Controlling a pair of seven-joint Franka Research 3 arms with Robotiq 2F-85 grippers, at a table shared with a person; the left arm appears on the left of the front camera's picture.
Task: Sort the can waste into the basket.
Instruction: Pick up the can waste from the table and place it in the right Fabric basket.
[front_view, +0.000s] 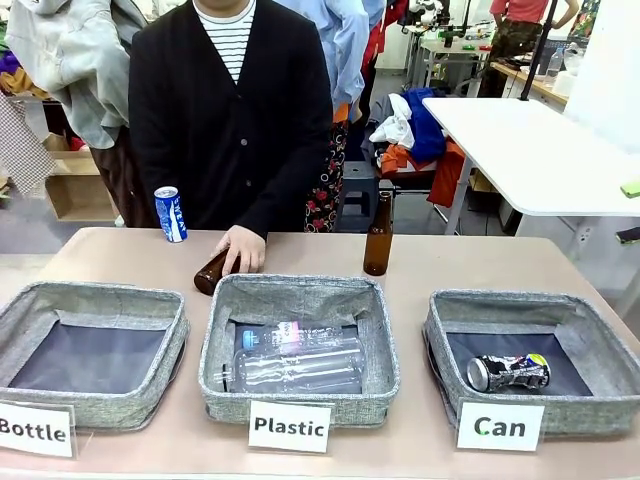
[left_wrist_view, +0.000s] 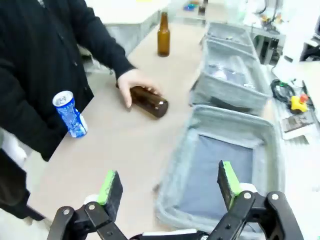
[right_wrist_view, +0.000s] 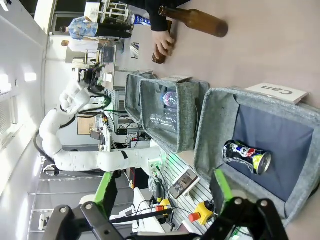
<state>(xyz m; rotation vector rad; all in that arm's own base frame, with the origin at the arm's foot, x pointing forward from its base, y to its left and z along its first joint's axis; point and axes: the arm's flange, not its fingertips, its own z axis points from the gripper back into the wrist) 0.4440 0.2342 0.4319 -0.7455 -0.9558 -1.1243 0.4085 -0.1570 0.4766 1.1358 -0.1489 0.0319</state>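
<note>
**Sorting station: contents, largest first. Positions are given from the "Plastic" basket.**

- Table (front_view: 470, 260): tan top, carries everything below.
- Person (front_view: 230, 120): dark cardigan, stands at the far edge behind the "Plastic" basket.
- "Plastic" basket (front_view: 385, 350): grey fabric, centre of the row, holds clear plastic bottles (front_view: 300, 365).
- "Bottle" basket (front_view: 100, 295): just beside it on the robot's left, dark base bare.
- "Can" basket (front_view: 520, 300): just beside it on the robot's right, white "Can" card (front_view: 499, 427) in front.
- Left gripper (left_wrist_view: 169, 179): above the "Bottle" basket side, fingers spread wide, holding nothing.
- Right gripper (right_wrist_view: 164, 182): beyond the "Can" basket, fingers spread wide, holding nothing.
- Upright brown bottle (front_view: 378, 235): just behind its far right corner.
- Lying brown bottle (front_view: 211, 272): at its far left corner, under the person's hand (front_view: 242, 248).
- Blue and white can (front_view: 170, 214): standing farther back and left, near the table's far edge.
- Crushed can (front_view: 508, 372): on its side inside the "Can" basket.
</note>
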